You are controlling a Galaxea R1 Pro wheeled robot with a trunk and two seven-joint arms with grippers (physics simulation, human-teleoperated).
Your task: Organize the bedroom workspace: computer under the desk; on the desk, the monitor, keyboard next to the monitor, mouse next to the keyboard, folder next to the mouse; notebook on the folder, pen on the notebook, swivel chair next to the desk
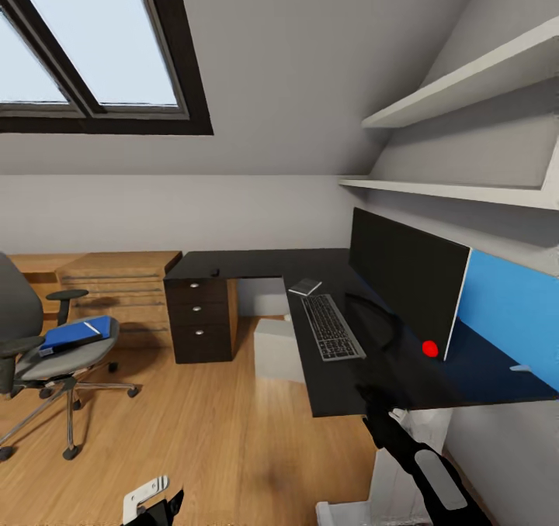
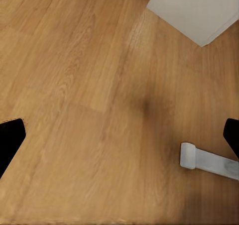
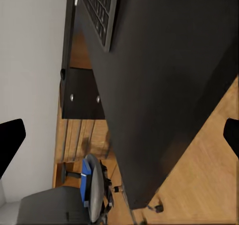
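The black desk carries the wide monitor, the grey keyboard in front of it, the pale notebook and, at its far corner, the small black mouse. Under the desk stands the light grey computer. At the left the swivel chair holds the blue folder on its seat. I cannot make out the pen. My right gripper hangs open over the desk at its near edge, past the keyboard. My left gripper is open and empty above the floor.
A light wooden drawer cabinet stands against the back wall between chair and desk. Two white shelves jut out above the monitor, and a blue panel lines the wall behind it. Wooden floor lies between me and the chair.
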